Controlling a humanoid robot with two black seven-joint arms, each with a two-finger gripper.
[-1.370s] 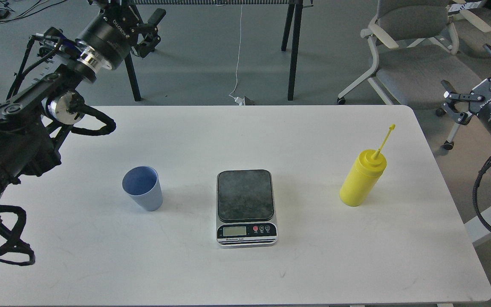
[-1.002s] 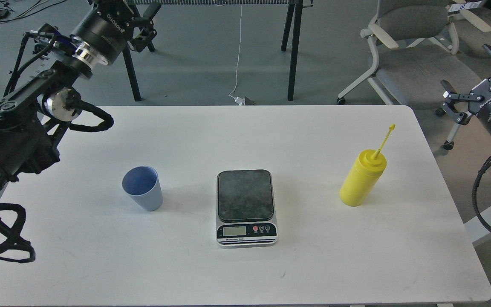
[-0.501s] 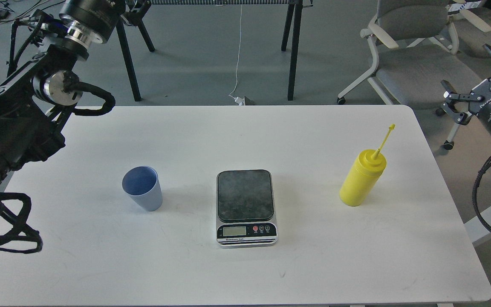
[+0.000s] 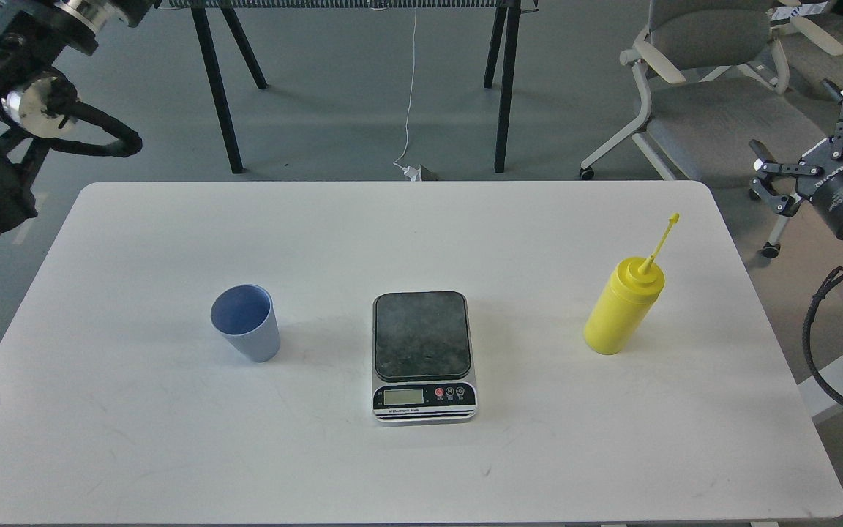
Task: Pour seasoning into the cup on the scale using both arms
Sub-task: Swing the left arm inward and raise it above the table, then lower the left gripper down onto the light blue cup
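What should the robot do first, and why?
Probably bring the left arm down to the blue cup and grip it. The cup stands on the table, left of the scale, whose platform is bare, so it likely must go there before the yellow bottle pours. The right gripper is open, off the table.

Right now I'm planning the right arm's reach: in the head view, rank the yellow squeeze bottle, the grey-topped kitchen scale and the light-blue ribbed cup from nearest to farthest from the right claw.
1. Yellow plastic squeeze bottle, table's right side, closest to the right claw.
2. Grey-topped kitchen scale, centre.
3. Light-blue ribbed plastic cup, left side, farthest.
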